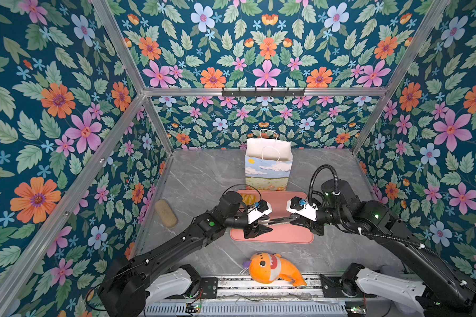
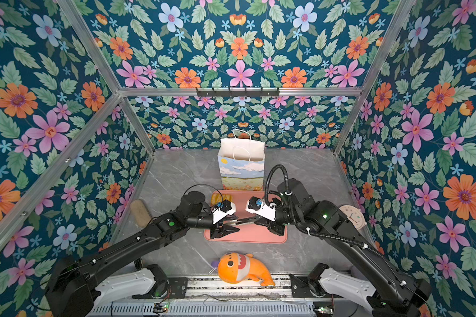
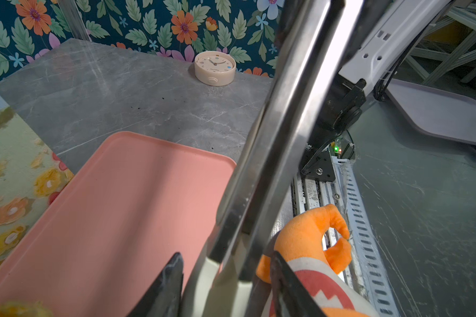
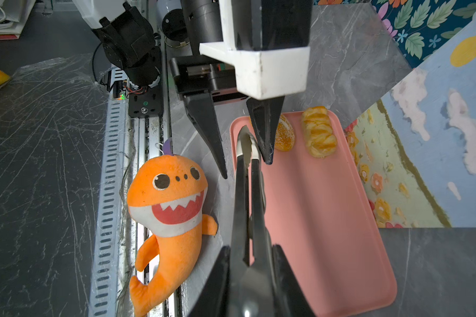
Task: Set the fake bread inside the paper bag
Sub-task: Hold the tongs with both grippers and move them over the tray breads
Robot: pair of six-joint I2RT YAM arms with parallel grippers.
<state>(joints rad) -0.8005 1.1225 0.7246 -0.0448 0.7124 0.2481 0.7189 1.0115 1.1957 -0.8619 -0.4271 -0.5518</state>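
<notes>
Right gripper [image 4: 251, 247] clenched on tongs [image 4: 241, 197]; left gripper [image 4: 245, 168], jaws apart, straddles their tips. Just beyond, the right wrist view shows two fake bread [image 4: 319, 131] pieces on the tray [image 4: 327, 219], half-hidden in both top views by the left arm [image 1: 231, 203]. Paper bag [image 1: 268, 164] stands past them, plush fish [image 4: 171, 192] on the tray's opposite side.

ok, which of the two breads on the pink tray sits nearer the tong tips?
The sesame-speckled roll, just beside the tips of the metal tongs. The braided bun lies beyond it, on the side of the paper bag.
</notes>
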